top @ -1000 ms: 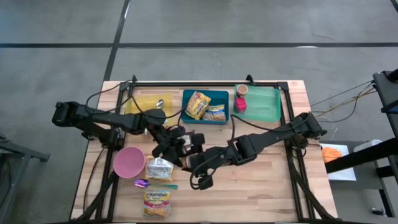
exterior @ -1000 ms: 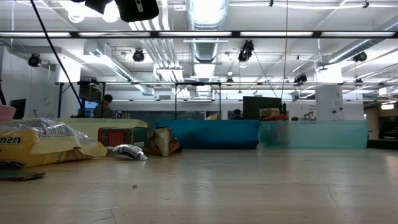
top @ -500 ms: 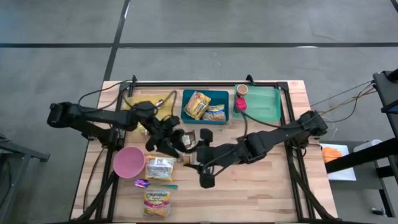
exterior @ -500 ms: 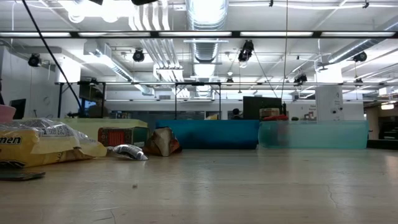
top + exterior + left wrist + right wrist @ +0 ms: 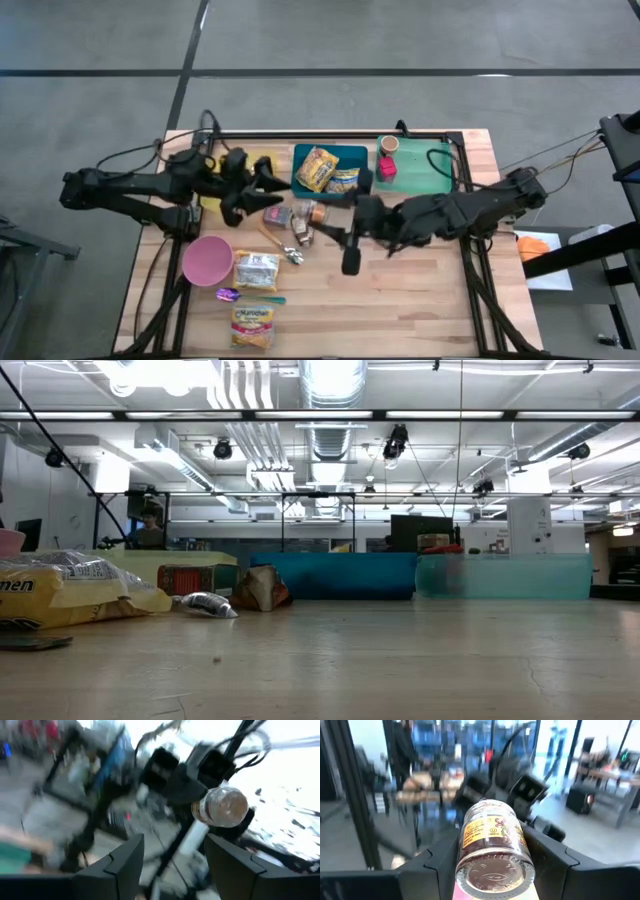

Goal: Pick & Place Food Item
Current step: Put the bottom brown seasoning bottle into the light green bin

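A clear jar (image 5: 492,847) with a yellow label is held up over the table's middle, and my right gripper (image 5: 492,870) is shut on it. In the high view the jar (image 5: 309,213) sits at the tip of my right gripper (image 5: 325,225), which reaches in level from the right. My left gripper (image 5: 175,870) is open with nothing between its fingers. It hovers by the yellow tray (image 5: 215,168) at the far left, and its view shows the jar (image 5: 222,807) some way off. From above, my left gripper (image 5: 264,188) faces the jar. My right gripper pinches the jar's side walls (image 5: 465,855) between its two fingers, one on each side. The fingers lie level along the jar, coming from the table's right. The jar's base (image 5: 495,875) faces the wrist. The jar lies on its side, lifted clear of the table.
A red packet (image 5: 276,215), a brown packet (image 5: 300,236) and a foil piece (image 5: 291,255) lie under the grippers. Near the front left are a pink bowl (image 5: 207,260) and noodle packets (image 5: 257,270). A blue bin (image 5: 305,185) and a teal tray (image 5: 425,170) stand at the far edge.
Both grippers have risen from close together over the middle packets and drawn apart. The left has pulled back toward the far left, turning as it went. The right has gone up and toward the right with the jar, tipping to level.
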Controlling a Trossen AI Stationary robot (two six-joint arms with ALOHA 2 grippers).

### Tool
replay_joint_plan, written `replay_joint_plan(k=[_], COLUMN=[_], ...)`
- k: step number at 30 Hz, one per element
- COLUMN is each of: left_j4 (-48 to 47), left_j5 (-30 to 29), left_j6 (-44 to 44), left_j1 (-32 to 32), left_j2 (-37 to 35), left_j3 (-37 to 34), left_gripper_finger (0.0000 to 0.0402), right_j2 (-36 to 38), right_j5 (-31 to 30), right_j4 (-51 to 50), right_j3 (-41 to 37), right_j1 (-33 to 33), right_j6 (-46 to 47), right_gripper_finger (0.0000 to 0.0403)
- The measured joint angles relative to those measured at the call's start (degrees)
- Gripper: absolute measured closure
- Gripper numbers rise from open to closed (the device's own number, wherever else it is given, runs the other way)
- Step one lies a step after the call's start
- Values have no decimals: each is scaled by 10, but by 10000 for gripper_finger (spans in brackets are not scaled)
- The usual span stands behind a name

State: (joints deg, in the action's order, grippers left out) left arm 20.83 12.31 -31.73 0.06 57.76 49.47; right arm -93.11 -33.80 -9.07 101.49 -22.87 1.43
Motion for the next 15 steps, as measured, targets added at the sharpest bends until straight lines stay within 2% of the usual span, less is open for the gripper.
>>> replay_joint_plan(k=[3,7,15], left_j4=[81,187,237], left_j5=[-28,-30,-27], left_j6=[31,68,84], left_j1=[-5,-9,-9], left_j2=[8,30,70], left_j3=[-4,-4,-4], left_gripper_finger=[187,187,187], right_j2=[10,13,-5], right_j5=[-3,-14,-43], right_j4=[57,95,172], right_j3=[-6,-12,-15], right_j1=[2,5,10], right_j6=[-36,-55,-93], right_gripper_finger=[218,218,218])
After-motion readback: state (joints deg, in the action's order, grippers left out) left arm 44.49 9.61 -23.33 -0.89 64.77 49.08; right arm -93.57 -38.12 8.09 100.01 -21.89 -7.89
